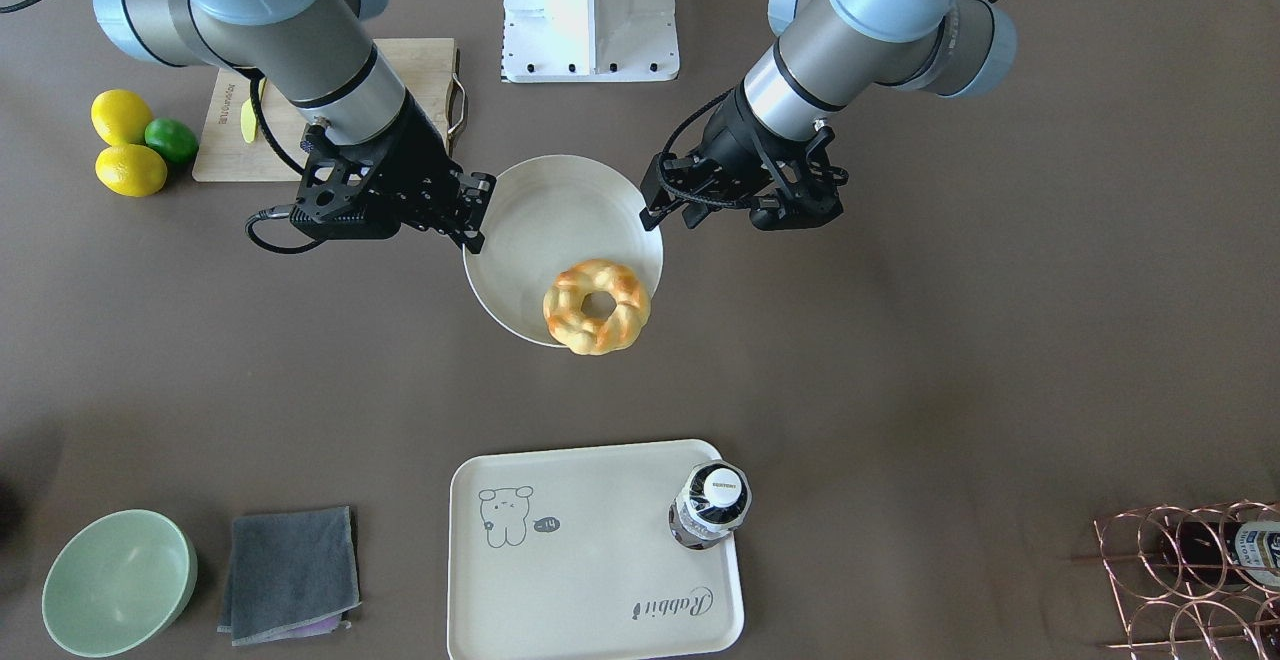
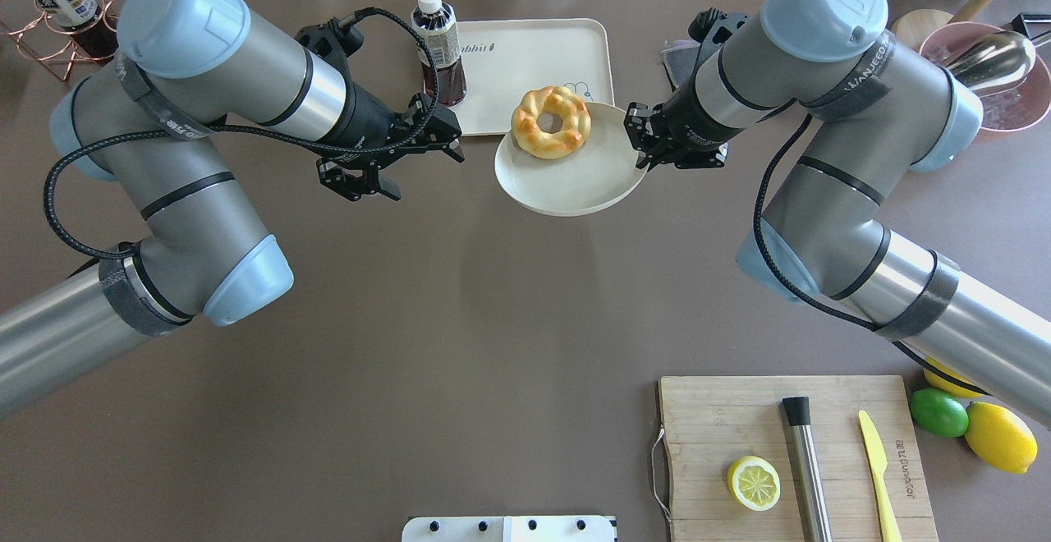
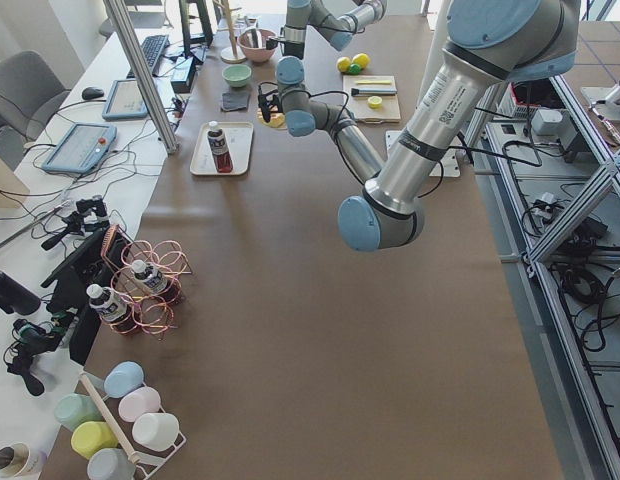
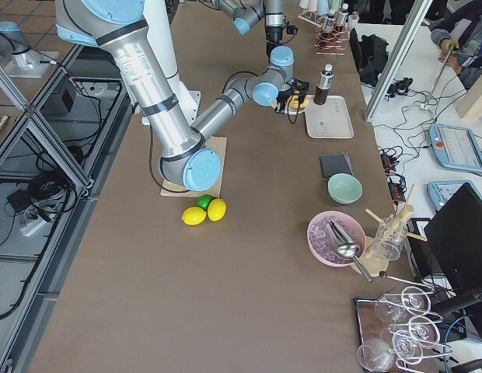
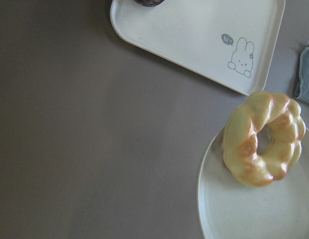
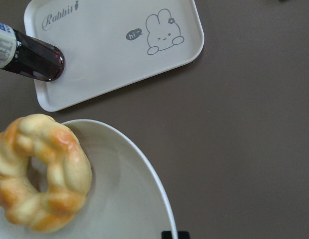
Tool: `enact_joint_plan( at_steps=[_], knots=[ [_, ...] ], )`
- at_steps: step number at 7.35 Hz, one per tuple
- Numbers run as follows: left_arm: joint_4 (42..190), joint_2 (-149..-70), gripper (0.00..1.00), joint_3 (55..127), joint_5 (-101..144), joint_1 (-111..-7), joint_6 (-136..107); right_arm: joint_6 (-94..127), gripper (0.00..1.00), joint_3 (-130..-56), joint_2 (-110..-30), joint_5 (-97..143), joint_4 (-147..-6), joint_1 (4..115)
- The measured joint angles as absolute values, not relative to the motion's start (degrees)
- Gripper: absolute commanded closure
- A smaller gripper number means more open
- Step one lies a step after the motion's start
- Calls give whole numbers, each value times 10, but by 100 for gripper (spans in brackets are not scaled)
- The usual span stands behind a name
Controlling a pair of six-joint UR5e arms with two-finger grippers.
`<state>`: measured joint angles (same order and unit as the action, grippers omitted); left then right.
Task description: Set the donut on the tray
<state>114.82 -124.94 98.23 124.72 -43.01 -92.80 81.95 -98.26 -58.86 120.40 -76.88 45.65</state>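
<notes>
The donut [image 1: 570, 318] is a braided golden ring lying at the far rim of a white round bowl [image 1: 555, 210], on the side toward the tray. My right gripper [image 2: 643, 148] is shut on the bowl's rim and holds the bowl tilted above the table. The donut [image 2: 525, 127] and bowl [image 2: 575, 185] overlap the tray's corner in the overhead view. The cream rabbit tray [image 1: 600, 560] lies beyond, with a dark drink bottle [image 1: 712, 505] standing on one corner. My left gripper [image 2: 447, 138] is open and empty, just left of the bowl. Both wrist views show the donut [image 5: 244, 149] [image 6: 60, 169] and tray [image 5: 194, 30] [image 6: 109, 55].
A wooden cutting board [image 2: 739, 419] with a lemon slice [image 2: 754, 482], a metal rod and a yellow knife sits near my base on the right. Lemons and a lime [image 2: 941, 414] lie beside it. A green bowl [image 1: 118, 580] and grey cloth [image 1: 290, 570] lie beside the tray; a copper bottle rack [image 1: 1190, 570] stands far left.
</notes>
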Motion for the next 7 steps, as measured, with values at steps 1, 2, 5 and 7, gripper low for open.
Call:
enact_joint_plan(
  at_steps=[1, 2, 5, 7],
  knots=[
    [1148, -1245, 3, 984, 1248, -433, -928, 838, 100, -939, -585, 1204, -739, 468],
    [1148, -1239, 3, 988, 1248, -434, -928, 854, 100, -879, -575, 1204, -691, 478],
    [1148, -1226, 3, 996, 1249, -436, -928, 972, 100, -735, -487, 1184, -630, 488],
    [1149, -1217, 3, 998, 1250, -441, -926, 1073, 100, -663, -443, 1119, -581, 473]
  ],
)
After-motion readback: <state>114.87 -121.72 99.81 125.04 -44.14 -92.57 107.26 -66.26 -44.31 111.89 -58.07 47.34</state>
